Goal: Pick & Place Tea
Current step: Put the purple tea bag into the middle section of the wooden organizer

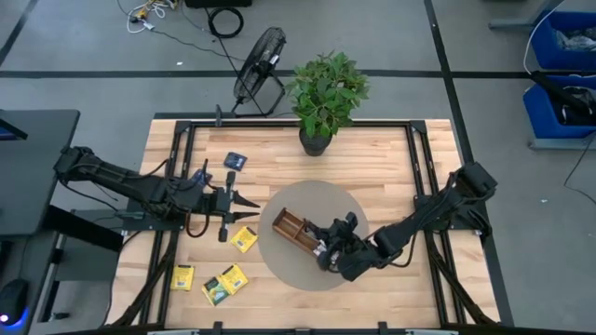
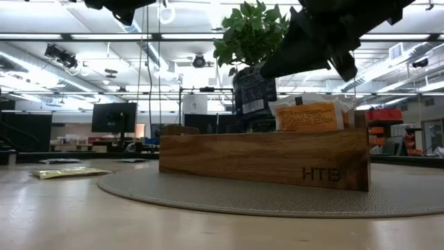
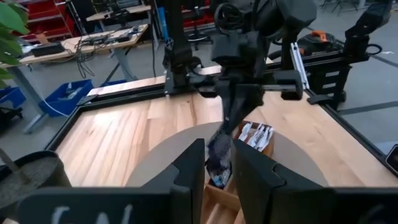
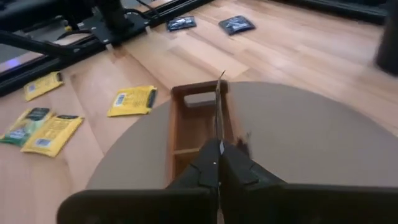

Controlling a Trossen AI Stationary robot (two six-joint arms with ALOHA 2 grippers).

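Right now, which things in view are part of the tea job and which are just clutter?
Job:
- wooden tray on the round mat
- navy sachet, edge-on, pinched in the right gripper above the tray
- yellow sachets on the table
- navy sachets on the table

Clutter:
- potted plant
- fan on the floor behind the table
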